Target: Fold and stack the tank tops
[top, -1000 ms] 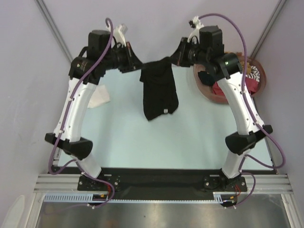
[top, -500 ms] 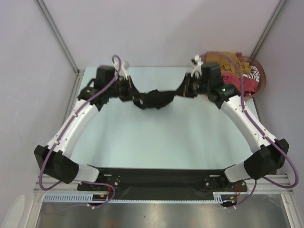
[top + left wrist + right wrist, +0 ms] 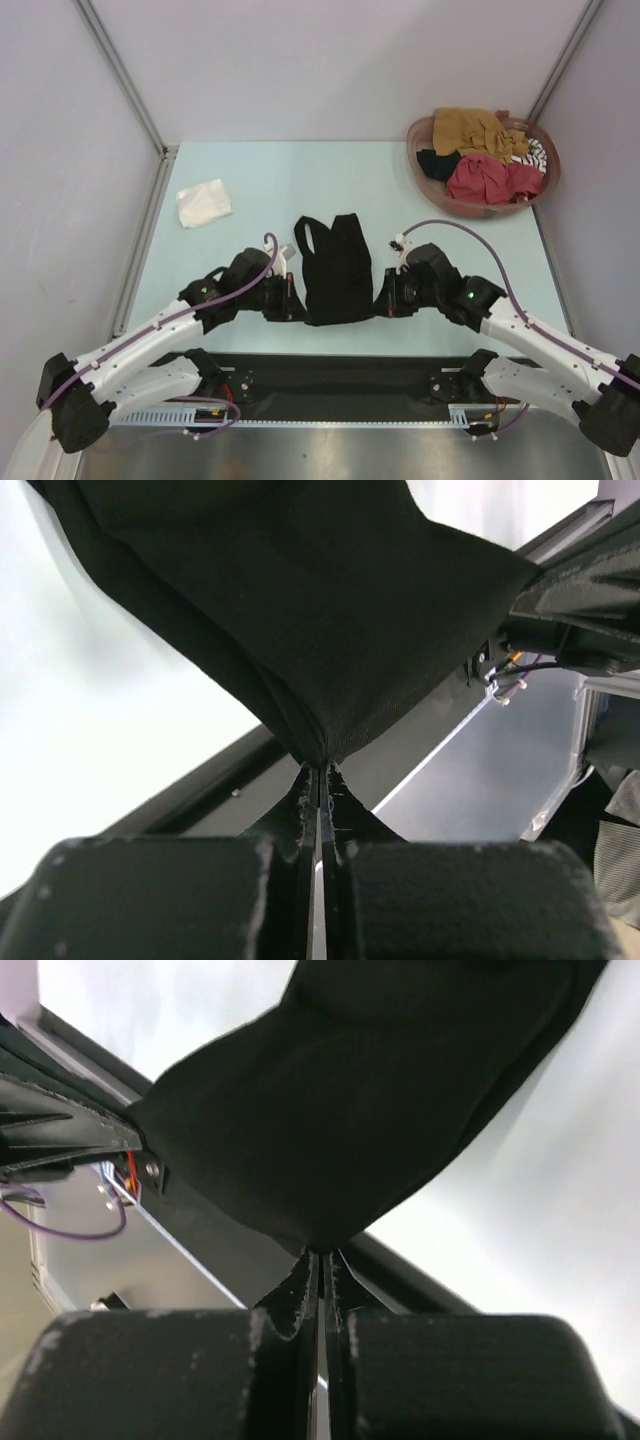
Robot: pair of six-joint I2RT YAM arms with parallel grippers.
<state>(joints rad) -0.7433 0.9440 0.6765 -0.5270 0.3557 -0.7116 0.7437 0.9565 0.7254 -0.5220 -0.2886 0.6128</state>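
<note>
Black tank top [image 3: 337, 268]: laid flat on the table [image 3: 470, 250] near its front edge, straps toward the far side, hem toward the arm bases.

Left gripper [image 3: 320, 780]: jaws closed tight on the left hem corner (cloth is seen bunched at the fingertips in the wrist view).

Right gripper [image 3: 322, 1258]: jaws closed likewise on the right hem corner.

White tank top [image 3: 204, 203]: folded, set at the far left of the table, well apart from the black one.

Basket [image 3: 428, 180]: placed at the far right corner; a mustard-brown tank top [image 3: 478, 128], a red tank top [image 3: 490, 178] and a striped tank top [image 3: 538, 152] are heaped in it.
</note>
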